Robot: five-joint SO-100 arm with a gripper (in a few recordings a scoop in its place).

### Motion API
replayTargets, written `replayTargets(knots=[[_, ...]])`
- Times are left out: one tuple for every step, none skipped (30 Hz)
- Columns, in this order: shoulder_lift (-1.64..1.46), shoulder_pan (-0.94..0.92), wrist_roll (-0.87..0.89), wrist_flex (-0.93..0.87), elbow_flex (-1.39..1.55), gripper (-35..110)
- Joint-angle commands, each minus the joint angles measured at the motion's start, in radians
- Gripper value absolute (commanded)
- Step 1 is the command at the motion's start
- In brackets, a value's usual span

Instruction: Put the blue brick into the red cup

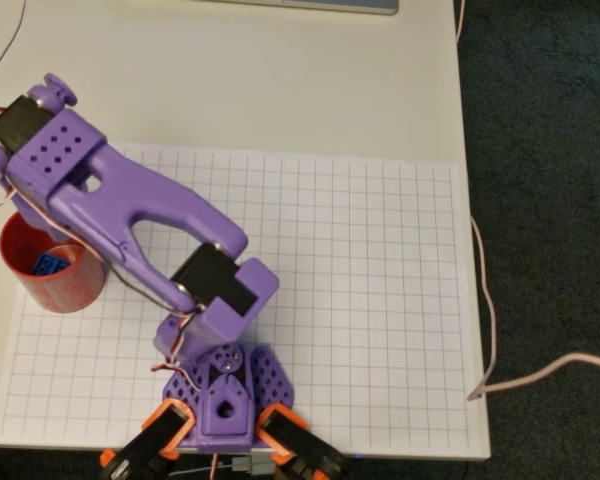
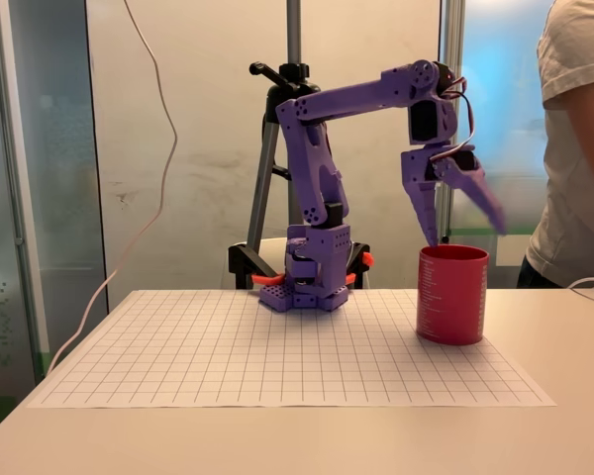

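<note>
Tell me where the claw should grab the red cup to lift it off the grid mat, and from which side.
Grip the red cup by its rim, coming straight down from above, one finger inside and one outside. It stands upright with its mouth open, and its smooth round body looks too wide to straddle. The open claw hangs just above the rim. Pick the rim side away from the blue brick, which lies inside the cup.

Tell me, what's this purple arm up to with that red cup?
The purple robot arm is reaching over the red cup, which stands on the gridded sheet. Its gripper hangs open just above the cup's rim, holding nothing. In the overhead view the blue brick already lies inside the cup. A person stands behind the table, not touching anything.
</note>
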State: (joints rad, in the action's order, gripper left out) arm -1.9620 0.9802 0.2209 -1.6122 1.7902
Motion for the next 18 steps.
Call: replayTargets(knots=[[-0.026, 0.012, 0.018, 0.003, -0.012, 0], [-0.026, 0.012, 0.021, 0.009, -0.012, 0], [-0.026, 0.012, 0.021, 0.012, -0.012, 0], [-0.026, 0.009, 0.025, 0.017, -0.012, 0], [-0.029, -0.002, 0.032, 0.031, -0.014, 0], [-0.04, -0.023, 0.037, 0.051, -0.014, 0], [-0.055, -0.06, 0.044, 0.084, -0.014, 0], [-0.072, -0.1, 0.046, 0.12, -0.014, 0], [-0.083, -0.147, 0.037, 0.155, -0.018, 0], [-0.089, -0.202, 0.035, 0.206, -0.02, 0], [-0.092, -0.262, 0.029, 0.258, -0.018, 0], [-0.092, -0.324, 0.028, 0.311, -0.015, 0], [-0.087, -0.38, 0.02, 0.357, -0.014, 0], [-0.087, -0.434, 0.005, 0.397, -0.011, 0], [-0.089, -0.488, -0.011, 0.431, -0.008, 0], [-0.095, -0.538, -0.025, 0.46, -0.005, 0], [-0.109, -0.594, -0.029, 0.489, 0.003, 0], [-0.13, -0.652, -0.031, 0.525, 0.018, 0]])
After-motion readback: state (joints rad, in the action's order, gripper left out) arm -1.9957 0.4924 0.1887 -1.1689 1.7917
